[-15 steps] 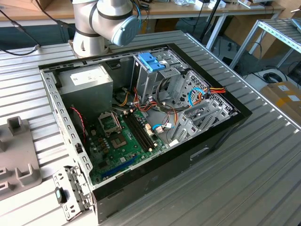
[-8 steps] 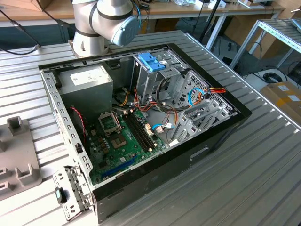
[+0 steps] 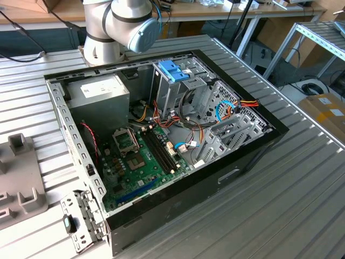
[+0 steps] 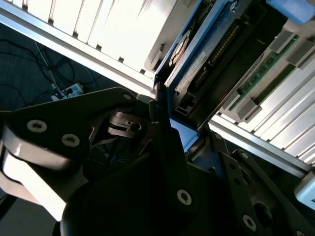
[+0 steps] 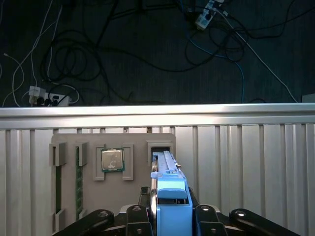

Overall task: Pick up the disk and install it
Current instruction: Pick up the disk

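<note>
— Showing what, from the largest item down?

— Ribbed metal surface (image 3: 291, 178) carrying an open computer case (image 3: 215, 186). In the first wrist view, a grey fixture plate (image 5: 113, 196) lies on the same kind of ribbing. Over that plate the end effector (image 5: 172, 212) pinches the disk (image 5: 171, 196) edge-on, one finger pressed to each flat side, with the light-blue frame facing the camera. The disk's far end lies at the plate's narrow slot (image 5: 160, 146), just beside a seated processor chip (image 5: 112, 160). Whether that end is inside the slot cannot be told.

— And the hazards?

— Judged from this pose: an end seated in the slot could bind against its walls under a tilted pull and drag the plate along. The grip sits near one end, so the disk may pivot or slip. Loose cables (image 3: 188, 129) in the case could snag the frame.
</note>
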Robot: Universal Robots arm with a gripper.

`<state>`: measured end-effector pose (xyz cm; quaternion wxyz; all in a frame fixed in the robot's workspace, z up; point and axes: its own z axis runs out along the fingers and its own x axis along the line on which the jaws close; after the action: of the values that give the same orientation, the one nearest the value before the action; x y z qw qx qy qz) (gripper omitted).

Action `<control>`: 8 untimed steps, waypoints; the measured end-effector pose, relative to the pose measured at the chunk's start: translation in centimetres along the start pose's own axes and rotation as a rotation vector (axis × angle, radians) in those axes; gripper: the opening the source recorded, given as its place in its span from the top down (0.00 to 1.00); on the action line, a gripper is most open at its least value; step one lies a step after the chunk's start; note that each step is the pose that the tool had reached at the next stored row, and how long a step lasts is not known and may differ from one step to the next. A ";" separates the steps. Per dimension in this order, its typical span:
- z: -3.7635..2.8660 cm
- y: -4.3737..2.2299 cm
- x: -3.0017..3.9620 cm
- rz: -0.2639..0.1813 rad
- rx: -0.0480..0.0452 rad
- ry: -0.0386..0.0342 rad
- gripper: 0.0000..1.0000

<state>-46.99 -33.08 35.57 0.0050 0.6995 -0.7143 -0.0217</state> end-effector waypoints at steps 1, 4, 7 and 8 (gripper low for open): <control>-0.04 0.00 0.00 0.000 -0.0001 0.0000 0.63; -0.17 0.01 -0.01 0.000 -0.0001 0.0001 0.63; -0.28 0.01 -0.01 0.000 0.0000 0.0000 0.63; -0.32 0.01 -0.01 0.000 0.0000 0.0000 0.63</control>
<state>-46.99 -33.08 35.89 0.0050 0.6995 -0.7143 -0.0217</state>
